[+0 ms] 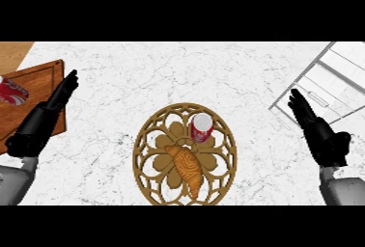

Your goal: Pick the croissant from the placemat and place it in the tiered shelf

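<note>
On the far left I see a brown wooden board (39, 79) with a red can (10, 91) lying on it. My left robot hand (44, 116) is beside the board, open, with its fingers straight and pointing up. It holds nothing. In the middle of the white worktop (178, 67) lies the round placemat (146, 144). The croissant (187, 166) sits on it, near the middle. A second can (202, 128) is on the placemat too, just above the croissant. On the right, my right robot hand (317, 130) is open and holds nothing. Its fingertips are near the tiered shelf (335, 72) in the top right corner.
</note>
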